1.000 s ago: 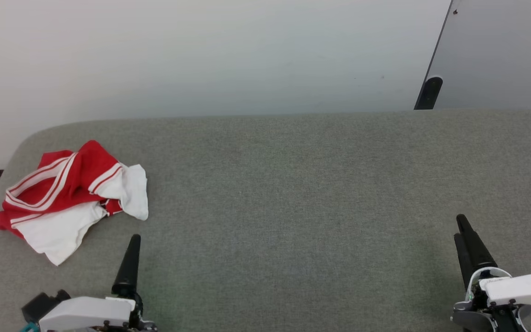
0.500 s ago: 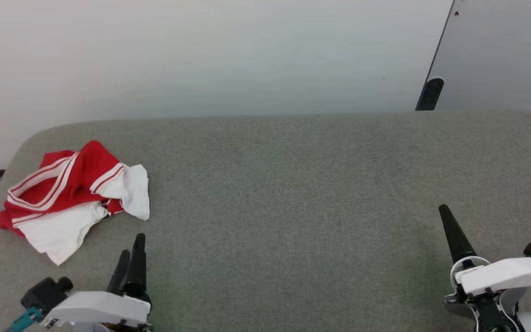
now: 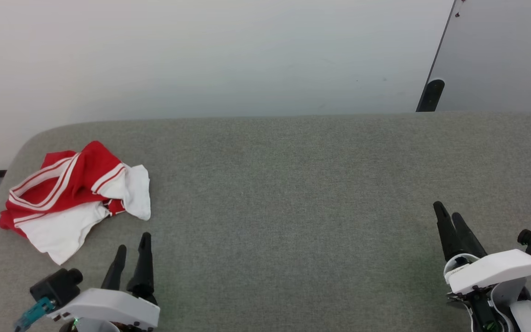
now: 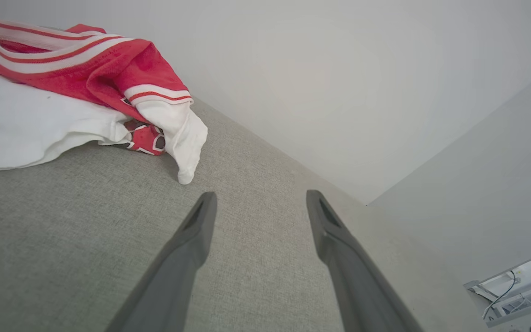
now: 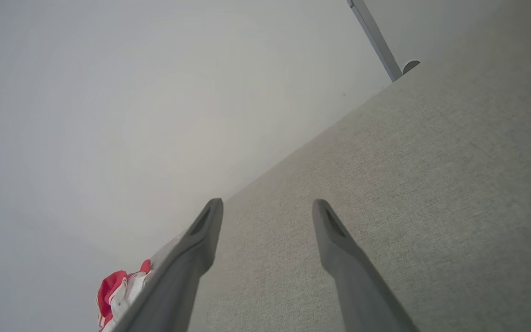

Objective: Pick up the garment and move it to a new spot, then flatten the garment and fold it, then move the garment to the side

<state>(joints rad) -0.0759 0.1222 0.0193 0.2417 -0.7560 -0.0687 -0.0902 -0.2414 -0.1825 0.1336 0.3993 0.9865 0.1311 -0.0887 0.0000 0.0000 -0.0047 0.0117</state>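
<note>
Grippers: two, both at the near edge of the grey fabric surface.

Left gripper, lower left: two fingers spread wide, gap clear, nothing held. The left wrist view shows bare fabric between the tips. The tips are well above the surface.

Right gripper, lower right: two fingers, also spread wide in the right wrist view, nothing held, bare fabric in the gap.

Garment: one, a crumpled heap near the surface's left edge, just beyond the left gripper and to its left, not touching it. It is well apart from the right gripper. Red body on top with striped trim, white sleeve cloth on the near and right sides. A bit of black white-outlined print peeks from a fold in the left wrist view.

Behind: pale wall, one grey panel at upper right.
</note>
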